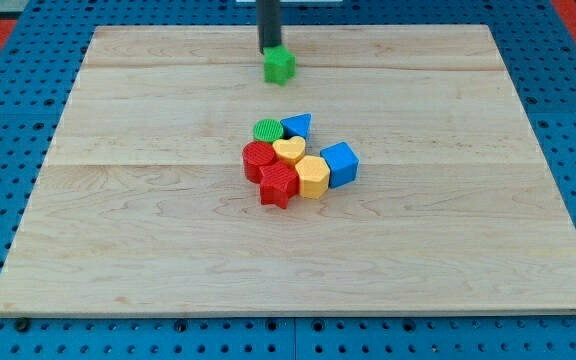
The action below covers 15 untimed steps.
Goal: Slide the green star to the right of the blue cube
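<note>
The green star (279, 66) lies near the top middle of the wooden board (118, 220), apart from the other blocks. My tip (269, 51) stands just above and left of it, touching or nearly touching its upper left edge. The blue cube (339, 164) sits at the right end of a cluster near the board's middle, well below and right of the star.
The cluster also holds a green cylinder (267, 130), a blue triangular block (297, 126), a yellow heart (289, 150), a red cylinder (258, 160), a red star (279, 186) and a yellow hexagonal block (312, 177). Blue pegboard surrounds the board.
</note>
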Each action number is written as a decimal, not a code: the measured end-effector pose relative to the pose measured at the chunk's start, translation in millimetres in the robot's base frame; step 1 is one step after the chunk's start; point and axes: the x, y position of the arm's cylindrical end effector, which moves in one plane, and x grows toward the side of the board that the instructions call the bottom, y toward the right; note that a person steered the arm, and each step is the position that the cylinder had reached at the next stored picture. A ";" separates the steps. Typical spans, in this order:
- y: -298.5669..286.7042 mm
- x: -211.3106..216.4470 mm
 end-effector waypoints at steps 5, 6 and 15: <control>-24.6 4.7; -14.4 31.7; 81.4 109.5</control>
